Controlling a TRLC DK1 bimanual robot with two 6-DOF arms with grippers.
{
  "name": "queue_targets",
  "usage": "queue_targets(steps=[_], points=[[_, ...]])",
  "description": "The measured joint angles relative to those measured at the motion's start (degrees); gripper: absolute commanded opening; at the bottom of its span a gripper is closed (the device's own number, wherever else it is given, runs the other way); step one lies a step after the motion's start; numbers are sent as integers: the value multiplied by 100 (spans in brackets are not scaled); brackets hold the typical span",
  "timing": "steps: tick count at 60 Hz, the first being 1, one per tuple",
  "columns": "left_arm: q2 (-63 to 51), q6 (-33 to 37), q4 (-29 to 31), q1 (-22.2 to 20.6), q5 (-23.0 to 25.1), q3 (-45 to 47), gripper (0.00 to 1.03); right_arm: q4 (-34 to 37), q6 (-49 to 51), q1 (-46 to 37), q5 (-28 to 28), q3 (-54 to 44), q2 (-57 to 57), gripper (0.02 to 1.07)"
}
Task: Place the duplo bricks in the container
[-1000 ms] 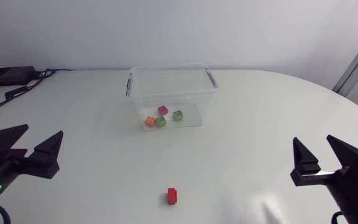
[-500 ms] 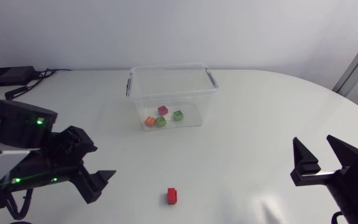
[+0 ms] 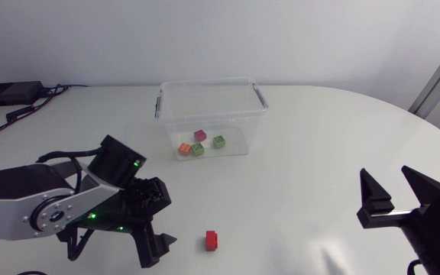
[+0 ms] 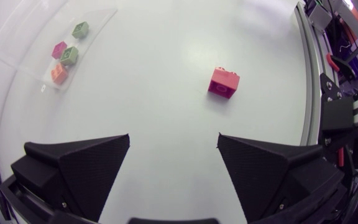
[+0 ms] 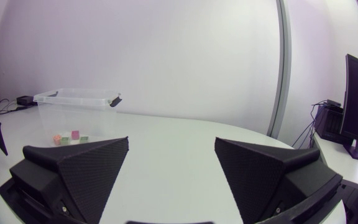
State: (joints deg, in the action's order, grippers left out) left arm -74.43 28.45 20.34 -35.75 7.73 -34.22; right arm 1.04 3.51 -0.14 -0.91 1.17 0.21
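While four bricks (image 3: 198, 150) already sit inside the container (image 3: 208, 82) toward the far edge of the worktop (image 3: 319, 137), one red brick (image 3: 212, 241) lies loose near the front edge. Just beside it hangs the left claw (image 4: 174, 140), spread apart and empty; the right claw (image 3: 386, 173), also apart, sits by the right edge.

— What is different now?
— The left arm (image 3: 44, 206) comes in from the left edge, well over the counter (image 3: 319, 153).
— And its jaws?
— They tip downward and draw near the red brick (image 3: 212, 241), now just ahead.
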Motion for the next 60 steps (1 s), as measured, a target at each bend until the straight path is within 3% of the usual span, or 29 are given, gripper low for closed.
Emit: queue_targets(steps=[9,25,36,60], points=[[-138,42,-96,-267,42,-33,99,0,0,0,-2,0,0,102],[-179,205,-448,-501,833,-33,99,0,2,0,0,0,0,102],[-562,339,-962,-605,966,-22,99,0,0,2,-2,0,0,102],[-1333,761,-1270,-638,1001,-11,99,0,0,2,0,0,0,102]])
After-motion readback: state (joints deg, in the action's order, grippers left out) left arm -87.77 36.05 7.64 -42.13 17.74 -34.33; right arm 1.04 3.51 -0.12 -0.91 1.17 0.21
